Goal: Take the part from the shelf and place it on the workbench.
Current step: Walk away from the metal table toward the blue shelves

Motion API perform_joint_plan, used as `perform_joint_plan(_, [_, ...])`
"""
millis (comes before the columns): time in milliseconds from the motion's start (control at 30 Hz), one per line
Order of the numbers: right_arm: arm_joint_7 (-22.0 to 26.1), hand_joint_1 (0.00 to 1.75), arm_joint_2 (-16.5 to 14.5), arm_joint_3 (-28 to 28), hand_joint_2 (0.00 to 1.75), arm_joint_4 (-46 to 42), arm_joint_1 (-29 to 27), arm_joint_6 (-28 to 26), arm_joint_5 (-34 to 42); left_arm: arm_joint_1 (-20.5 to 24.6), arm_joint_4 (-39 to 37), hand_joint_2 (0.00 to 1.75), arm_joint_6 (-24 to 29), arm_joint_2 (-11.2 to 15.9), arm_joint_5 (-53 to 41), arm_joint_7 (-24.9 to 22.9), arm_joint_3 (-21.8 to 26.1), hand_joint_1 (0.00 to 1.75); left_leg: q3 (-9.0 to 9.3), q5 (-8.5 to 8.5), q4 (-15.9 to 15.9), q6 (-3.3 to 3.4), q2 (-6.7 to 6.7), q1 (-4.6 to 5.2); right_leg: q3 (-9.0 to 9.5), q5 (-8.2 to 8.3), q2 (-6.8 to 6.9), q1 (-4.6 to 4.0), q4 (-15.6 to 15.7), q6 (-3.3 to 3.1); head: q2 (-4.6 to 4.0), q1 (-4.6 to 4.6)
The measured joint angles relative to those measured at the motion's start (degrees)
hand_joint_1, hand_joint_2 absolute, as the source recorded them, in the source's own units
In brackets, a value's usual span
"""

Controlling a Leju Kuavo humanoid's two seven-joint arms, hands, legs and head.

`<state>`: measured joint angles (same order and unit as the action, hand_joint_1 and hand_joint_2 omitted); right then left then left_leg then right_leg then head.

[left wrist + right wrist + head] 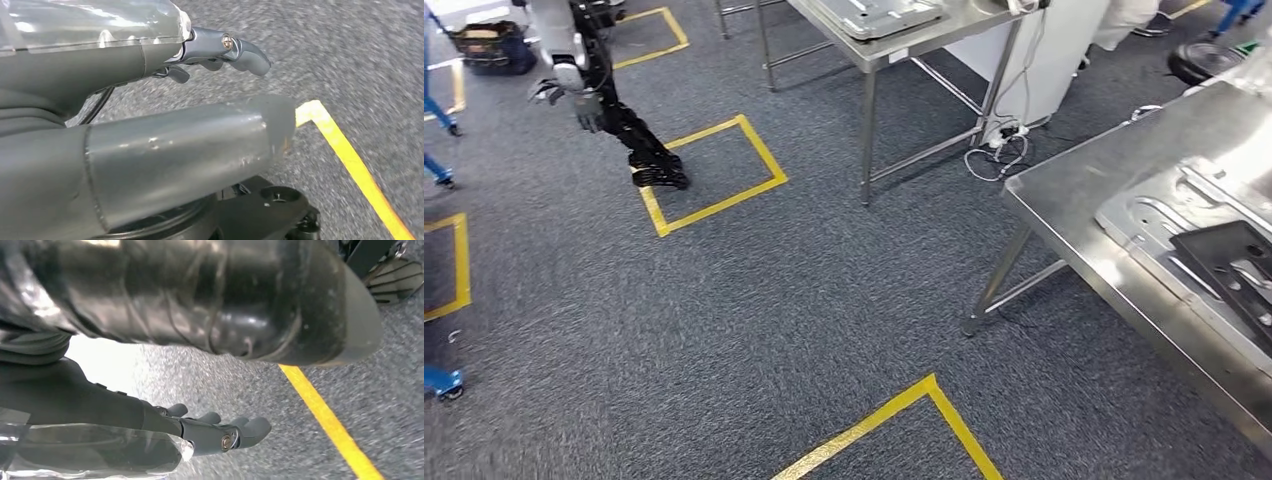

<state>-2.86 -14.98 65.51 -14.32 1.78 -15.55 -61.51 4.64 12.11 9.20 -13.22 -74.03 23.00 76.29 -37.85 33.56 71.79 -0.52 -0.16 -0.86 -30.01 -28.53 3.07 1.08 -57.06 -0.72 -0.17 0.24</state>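
The steel workbench (1074, 215) stands at the right of the head view. On it lies a silver pressed metal plate (1159, 215), and a black frame-like part (1224, 265) rests on that plate near the picture's edge. My left hand (130, 62) hangs over grey carpet, its thumb (190, 145) and fingers (245, 50) apart and holding nothing. My right hand (100, 410) also hangs above the carpet, fingers (235, 432) stretched out, thumb (225, 295) well away from them, nothing in it.
A second steel table (894, 45) carrying a metal plate stands at the back, with cables and a power strip (1004, 140) on the floor beside it. Another robot (599, 95) stands in a yellow taped square (714, 175) at back left. Yellow tape (894, 410) marks the carpet nearby.
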Motion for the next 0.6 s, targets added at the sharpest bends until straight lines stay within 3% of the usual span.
perform_joint_plan(67, [0.0,0.00,0.1,0.0,0.00,0.1,0.1,0.5,-0.3,0.0,0.0,0.00,-0.1,0.0,0.0,0.2,0.0,0.00,4.29,-3.66,-8.0,0.06,1.98,0.04,0.21,-0.30,1.17,-0.05,-0.2,0.46,0.00,-0.01])
perform_joint_plan(133, [0.0,0.00,0.3,0.0,0.00,0.2,0.3,0.9,-0.4,0.1,0.0,0.00,-0.1,0.0,0.0,0.4,0.0,0.00,7.02,-5.22,-13.5,0.58,3.65,0.38,0.36,-0.60,2.10,-0.28,-0.4,1.09,0.00,0.03])
perform_joint_plan(167, [0.0,0.00,0.4,0.0,0.00,0.3,0.4,1.0,-0.4,0.1,0.0,0.00,-0.1,0.0,-0.1,0.4,0.0,0.00,7.14,-5.07,-14.1,0.89,3.82,0.59,0.43,-0.67,2.52,-0.40,-0.5,1.40,0.00,0.06])
perform_joint_plan(233, [0.0,0.00,0.6,0.0,0.00,0.3,0.7,1.4,-0.4,0.0,0.0,0.00,0.0,-0.1,-0.1,0.4,0.0,0.00,6.95,-5.31,-14.3,1.65,2.72,0.60,0.68,-0.84,2.99,-0.25,-0.5,2.06,-0.01,0.05])
perform_joint_plan(300, [-0.1,0.00,0.8,0.0,0.00,0.4,0.8,1.7,-0.4,0.0,0.0,0.00,0.2,-0.2,-0.2,0.4,0.0,0.00,7.08,-5.69,-14.7,2.50,1.68,0.41,0.08,-2.58,1.15,0.02,-2.6,2.68,-0.01,0.04])
perform_joint_plan(367, [-0.2,0.00,1.0,0.0,0.00,0.5,0.7,1.8,-0.4,0.1,0.0,0.00,0.2,-0.3,-0.2,0.4,0.0,0.00,6.99,-6.01,-14.8,3.05,0.63,0.38,-2.81,-6.33,-1.66,0.15,-8.9,2.92,-0.01,0.07])
perform_joint_plan(433, [-0.3,0.00,1.2,0.0,0.00,0.6,0.7,1.8,-0.4,0.1,0.0,0.00,0.2,-0.3,-0.2,0.4,0.0,0.00,6.80,-6.12,-14.7,3.22,-0.63,0.55,-6.34,-8.76,-2.68,0.15,-15.8,2.93,-0.01,0.06])
perform_joint_plan(467, [-0.3,0.00,1.3,0.0,0.00,0.7,0.7,1.9,-0.4,0.1,0.0,0.00,0.2,-0.3,-0.2,0.4,0.0,0.00,6.78,-6.13,-14.7,3.24,-1.37,0.63,-7.06,-8.31,-2.81,0.14,-16.8,2.85,-0.01,0.06])
perform_joint_plan(500, [-0.3,0.00,1.3,0.0,0.00,0.7,0.7,1.9,-0.4,0.0,0.0,0.00,0.2,-0.4,-0.2,0.4,0.0,0.00,6.82,-6.12,-14.6,3.23,-2.14,0.68,-6.70,-6.71,-2.98,0.14,-15.5,2.70,0.00,0.06])
perform_joint_plan(533, [-0.4,0.00,1.4,0.0,0.00,0.7,0.7,1.9,-0.4,0.0,0.0,0.00,0.2,-0.4,-0.2,0.4,0.0,0.00,6.88,-6.10,-14.5,3.20,-2.94,0.71,-5.36,-4.35,-3.39,0.14,-12.2,2.46,0.00,0.06])
perform_joint_plan(600, [-0.6,0.00,1.5,0.0,0.00,0.8,0.6,2.0,-0.4,0.1,0.0,0.00,0.2,-0.6,-0.2,0.3,0.0,0.00,6.79,-6.02,-14.2,2.97,-4.36,0.74,-2.25,-0.85,-5.64,0.13,-4.7,1.92,-0.01,0.06])
